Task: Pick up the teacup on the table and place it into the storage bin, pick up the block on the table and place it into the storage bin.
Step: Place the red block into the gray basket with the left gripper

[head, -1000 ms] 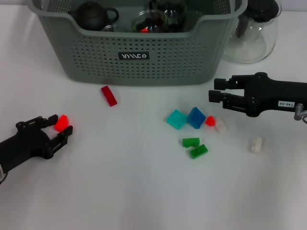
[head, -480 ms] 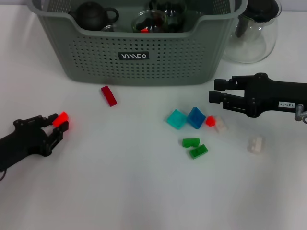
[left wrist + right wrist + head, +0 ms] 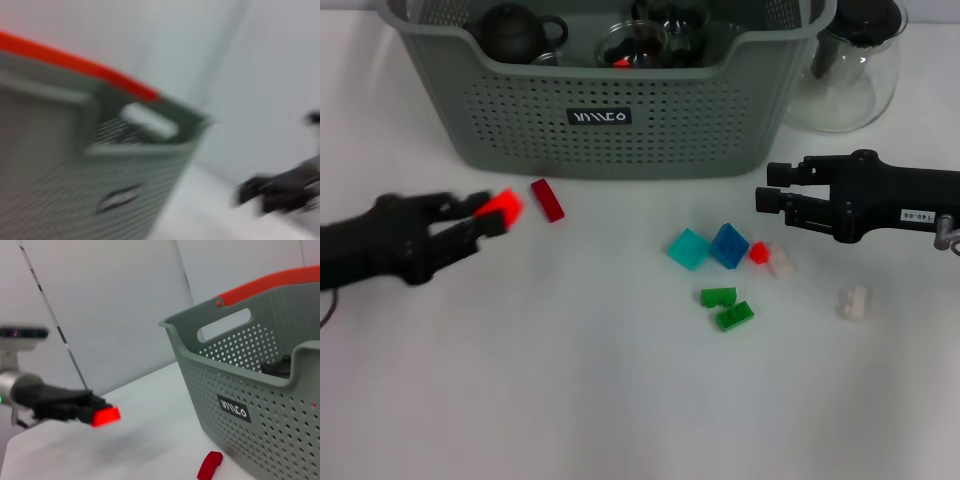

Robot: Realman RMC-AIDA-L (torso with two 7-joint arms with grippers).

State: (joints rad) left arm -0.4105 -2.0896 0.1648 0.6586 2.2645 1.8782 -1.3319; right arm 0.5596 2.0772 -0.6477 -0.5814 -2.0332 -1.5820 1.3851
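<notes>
The left gripper (image 3: 485,215) hangs above the surface (image 3: 570,400), fingers closed on a bright red block (image 3: 502,207), in front of the storage bin (image 3: 610,110). A dark red block (image 3: 547,200) lies just beside it, between gripper and bin. The right gripper (image 3: 767,199), fingers slightly parted and empty, hovers above scattered blocks (image 3: 725,270), near a glass pitcher (image 3: 845,70).
</notes>
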